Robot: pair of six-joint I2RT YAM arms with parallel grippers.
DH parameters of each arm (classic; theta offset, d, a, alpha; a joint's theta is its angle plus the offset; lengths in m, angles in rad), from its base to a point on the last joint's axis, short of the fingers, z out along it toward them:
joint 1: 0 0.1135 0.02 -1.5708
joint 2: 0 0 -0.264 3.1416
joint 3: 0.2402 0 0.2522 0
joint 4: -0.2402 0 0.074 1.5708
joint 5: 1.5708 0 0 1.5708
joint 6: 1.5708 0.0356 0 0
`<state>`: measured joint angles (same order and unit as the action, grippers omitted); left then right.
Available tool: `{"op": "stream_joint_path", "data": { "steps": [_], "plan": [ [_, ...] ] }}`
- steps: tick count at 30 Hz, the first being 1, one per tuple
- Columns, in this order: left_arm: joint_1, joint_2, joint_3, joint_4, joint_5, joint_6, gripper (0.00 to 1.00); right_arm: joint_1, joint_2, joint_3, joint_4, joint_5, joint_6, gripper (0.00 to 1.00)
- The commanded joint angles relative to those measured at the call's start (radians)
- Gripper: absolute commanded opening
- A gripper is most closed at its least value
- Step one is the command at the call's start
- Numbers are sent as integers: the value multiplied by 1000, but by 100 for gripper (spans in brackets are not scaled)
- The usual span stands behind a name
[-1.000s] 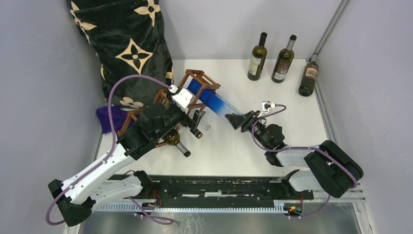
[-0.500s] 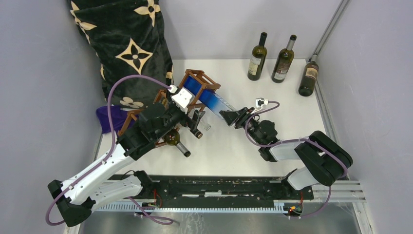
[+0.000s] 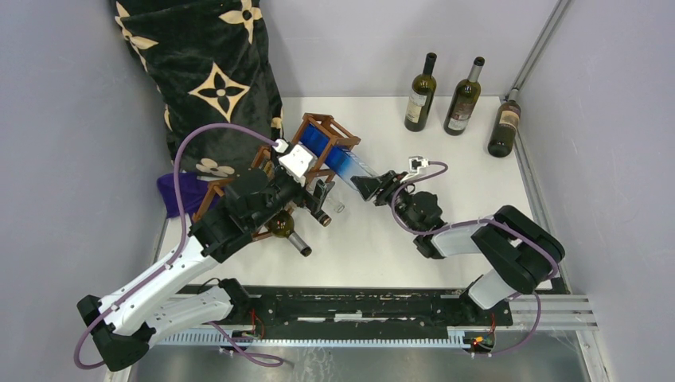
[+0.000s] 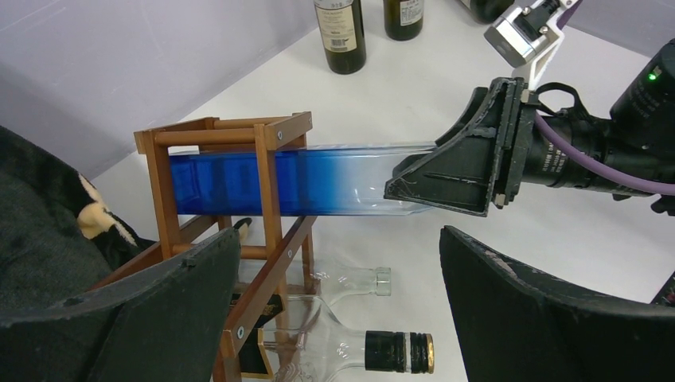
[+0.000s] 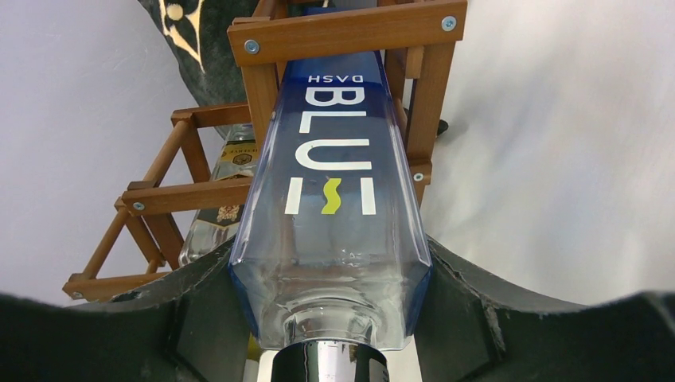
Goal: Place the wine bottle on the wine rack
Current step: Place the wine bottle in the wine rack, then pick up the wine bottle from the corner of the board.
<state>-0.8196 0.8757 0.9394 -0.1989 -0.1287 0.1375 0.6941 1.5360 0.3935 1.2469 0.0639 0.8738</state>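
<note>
In wine rack [image 4: 268, 199]: wine bottle [image 4: 334, 179] (right hand [image 3: 366, 188] gripping).

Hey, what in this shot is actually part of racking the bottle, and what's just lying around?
Job: blue bottle, wine rack, right gripper gripping the bottle.
Lying about: dark bottles at the back, cushion, purple cloth, clear bottle low in the rack.

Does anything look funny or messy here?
The blue bottle pokes out sideways from the wine rack's top cell, only partway in, with the right gripper holding its neck end. Nothing looks spilled or broken.
</note>
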Motion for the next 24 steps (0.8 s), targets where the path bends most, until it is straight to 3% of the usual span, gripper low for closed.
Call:
{"op": "stream_joint_path", "data": {
  "steps": [1, 7, 11, 24],
  "plan": [
    [4, -19, -4, 54, -11, 23, 100, 12, 12, 136, 324, 19, 23, 20],
    [4, -21, -7, 58, -13, 23, 100, 22, 97, 261, 191, -9, 23, 70],
    [4, -21, -8, 59, -18, 25, 100, 28, 105, 295, 81, -36, -4, 95],
    [4, -23, -11, 57, -12, 30, 100, 37, -227, 2, -116, 37, -237, 98]
  ]
}}
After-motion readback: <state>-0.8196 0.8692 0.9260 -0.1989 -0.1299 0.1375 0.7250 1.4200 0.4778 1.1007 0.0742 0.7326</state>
